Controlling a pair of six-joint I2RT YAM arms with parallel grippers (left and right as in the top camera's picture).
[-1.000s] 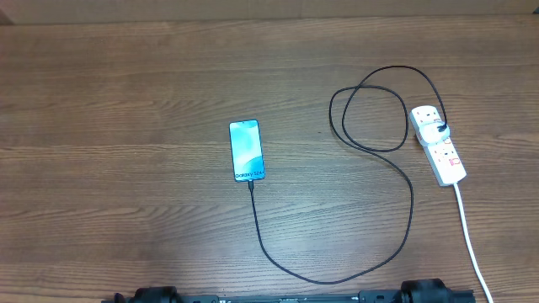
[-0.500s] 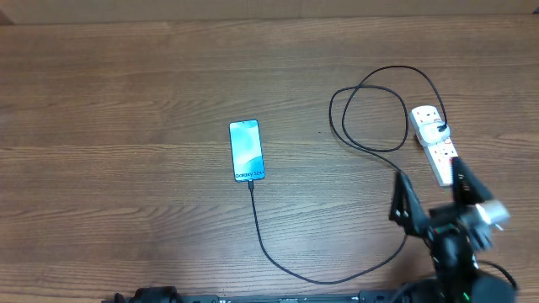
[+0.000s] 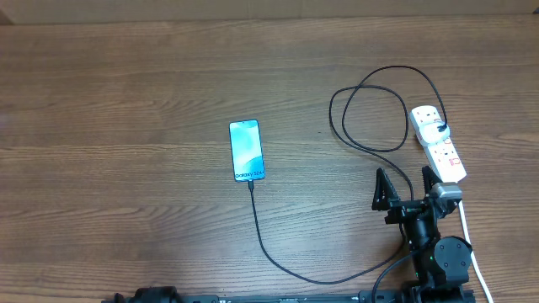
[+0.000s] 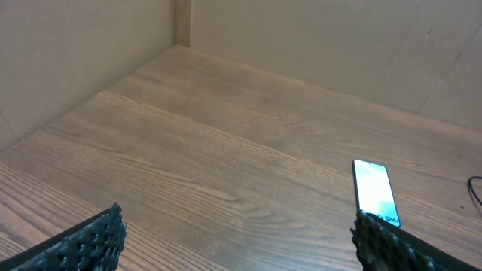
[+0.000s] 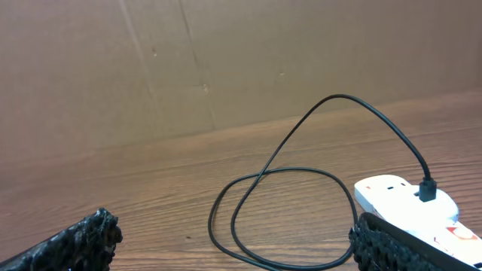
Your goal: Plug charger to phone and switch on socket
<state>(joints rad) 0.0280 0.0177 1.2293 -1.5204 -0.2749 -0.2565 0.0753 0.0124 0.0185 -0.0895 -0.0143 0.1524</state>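
- The left pincer (image 4: 237, 229) is released, its two dark fingers (image 4: 98, 237) spread wide at the lower corners of the left wrist view. It hangs above bare wooden bench (image 3: 118, 168) and grasps nothing.
- The phone (image 3: 246, 151) lies flat near the middle of the bench, screen up, with its lettered end toward the robot. The left wrist view shows it (image 4: 374, 192) just past the right-hand finger.
- The charger (image 3: 257, 227) has its plug tip at the phone's lettered end. Whether the tip is seated cannot be told. Its black cable sweeps toward the near edge, then right, coils in a loop and reaches a white adapter (image 3: 433, 128) on the socket.
- The right pincer (image 3: 406, 187) is released and empty, over the cable and just beside the socket's near end.
- The socket (image 3: 440, 145) lies at far right, its white cord (image 3: 467, 240) trailing to the near edge. Its switch position is too small to read.
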